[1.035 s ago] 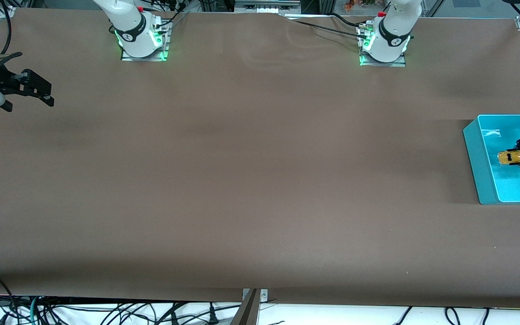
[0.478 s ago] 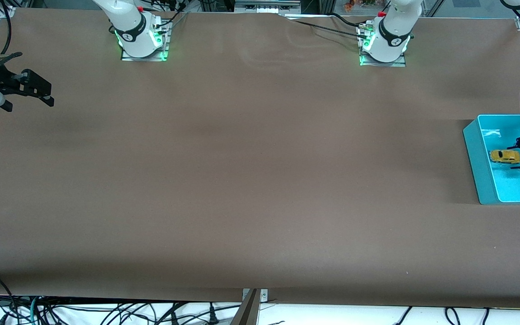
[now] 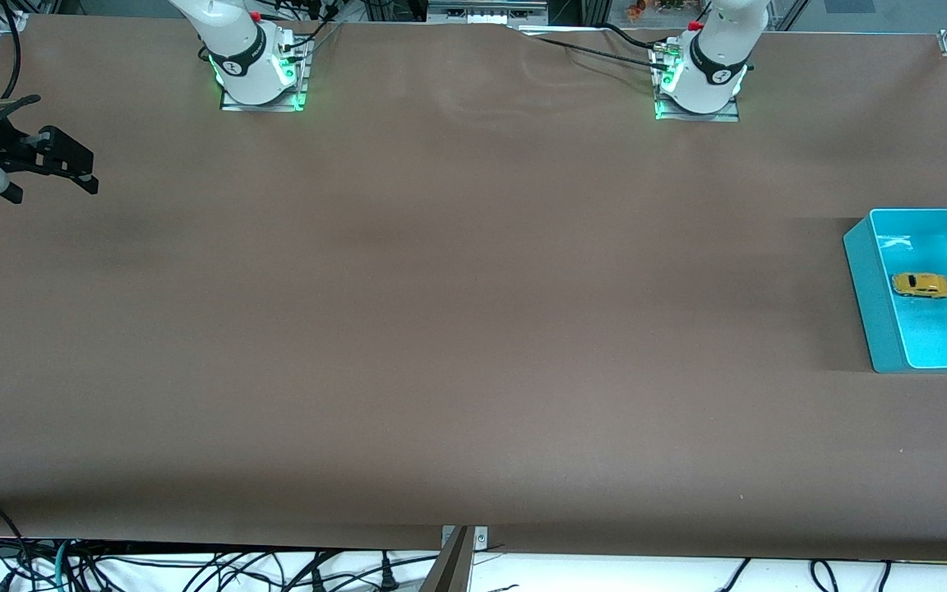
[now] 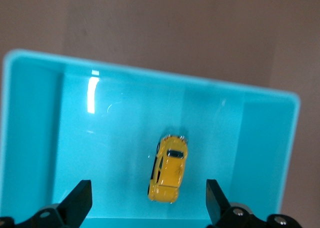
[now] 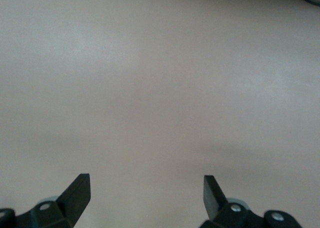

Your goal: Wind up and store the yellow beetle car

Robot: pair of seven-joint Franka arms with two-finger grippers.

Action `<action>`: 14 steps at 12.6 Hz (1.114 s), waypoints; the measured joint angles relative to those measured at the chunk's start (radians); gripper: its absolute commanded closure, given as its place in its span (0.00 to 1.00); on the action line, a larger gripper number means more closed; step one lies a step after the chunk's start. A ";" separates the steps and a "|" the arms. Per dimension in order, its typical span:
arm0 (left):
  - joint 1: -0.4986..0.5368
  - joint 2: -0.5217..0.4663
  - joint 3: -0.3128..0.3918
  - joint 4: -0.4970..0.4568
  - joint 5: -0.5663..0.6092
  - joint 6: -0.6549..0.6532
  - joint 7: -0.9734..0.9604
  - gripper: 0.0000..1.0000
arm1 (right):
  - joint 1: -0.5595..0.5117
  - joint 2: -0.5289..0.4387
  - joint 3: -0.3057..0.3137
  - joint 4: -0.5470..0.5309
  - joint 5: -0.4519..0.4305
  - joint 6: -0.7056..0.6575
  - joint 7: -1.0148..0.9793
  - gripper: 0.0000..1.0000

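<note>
Yellow beetle car (image 4: 168, 174) lies free on floor of teal bin (image 3: 861, 271), below and between the spread fingers of left gripper (image 4: 147, 200), not touched. Storing looks done. Right gripper (image 5: 145, 195) waits spread over bare table (image 3: 441, 329), holding nothing

Place: a robotics lab bench.
Mounts: two white arm bases (image 3: 256, 62) bolted to metal plates, ringed with green status lights.
Surface: one plain brown table cover (image 3: 441, 329) (creased near the bases).
Wiring: loose black cables (image 3: 194, 567) tangled along the table's near edge.
Frame: aluminium framing (image 3: 482, 10) along the base edge.
</note>
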 measured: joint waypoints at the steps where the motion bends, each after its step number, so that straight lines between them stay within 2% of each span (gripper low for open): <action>1: -0.017 -0.040 -0.013 0.004 0.000 -0.061 -0.076 0.00 | 0.000 0.000 0.000 0.000 0.000 0.000 0.000 0.00; 5: -0.070 -0.093 -0.078 0.099 0.000 -0.296 -0.361 0.00 | 0.000 0.000 0.000 0.000 0.000 0.000 0.001 0.00; 9: -0.076 -0.093 -0.241 0.197 0.000 -0.448 -0.680 0.00 | 0.000 0.000 0.000 0.000 0.000 0.003 0.002 0.00; 13: -0.082 -0.098 -0.389 0.240 0.000 -0.490 -1.024 0.00 | 0.000 0.000 -0.001 0.000 0.000 0.004 0.002 0.00; 14: -0.096 -0.111 -0.405 0.243 0.000 -0.491 -1.105 0.00 | 0.000 0.000 -0.001 0.000 0.000 0.004 0.002 0.00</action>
